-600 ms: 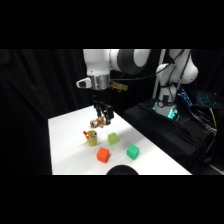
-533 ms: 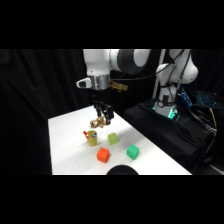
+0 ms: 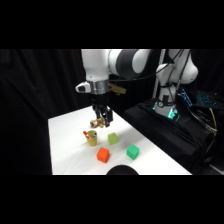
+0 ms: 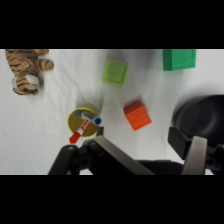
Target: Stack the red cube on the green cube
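The red cube (image 3: 103, 155) (image 4: 137, 115) lies on the white table near its front edge. To its right sits the green cube (image 3: 132, 152) (image 4: 179, 59), apart from it. My gripper (image 3: 102, 120) (image 4: 156, 159) hangs above the table behind both cubes. It is open and holds nothing; in the wrist view its two fingers (image 4: 197, 154) stand wide apart at the bottom edge.
A lime cube (image 3: 113, 138) (image 4: 115, 71) sits behind the two cubes. A yellow cup (image 3: 91, 137) (image 4: 83, 120) holds a marker. A tiger toy (image 3: 96, 123) (image 4: 25, 69) lies farther back. A dark round object (image 3: 122, 170) (image 4: 200, 114) is at the table's front edge.
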You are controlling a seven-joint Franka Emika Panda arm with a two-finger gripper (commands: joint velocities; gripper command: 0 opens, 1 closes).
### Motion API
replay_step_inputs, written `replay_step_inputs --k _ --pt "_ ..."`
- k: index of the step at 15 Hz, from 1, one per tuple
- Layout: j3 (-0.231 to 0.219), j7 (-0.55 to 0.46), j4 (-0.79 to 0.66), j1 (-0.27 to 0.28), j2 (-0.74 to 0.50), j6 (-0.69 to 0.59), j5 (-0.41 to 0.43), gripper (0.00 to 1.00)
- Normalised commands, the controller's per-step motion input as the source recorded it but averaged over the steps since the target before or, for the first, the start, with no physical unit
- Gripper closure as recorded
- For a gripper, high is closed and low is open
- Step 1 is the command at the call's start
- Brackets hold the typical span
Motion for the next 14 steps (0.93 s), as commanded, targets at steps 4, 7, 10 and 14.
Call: replay_step_inputs --k 4,7,10,14 --pt "0.038 -0.21 0.30 -0.023 0.27 0.09 -0.051 0.00" --pt "0.068 -0.29 0.29 -0.042 0.24 0.09 -0.024 0.00" --pt "0.098 -0.35 0.22 -0.067 0.18 0.08 0.004 0.00" --pt "0.100 -0.34 0.17 -0.082 0.16 0.09 -0.011 0.00"
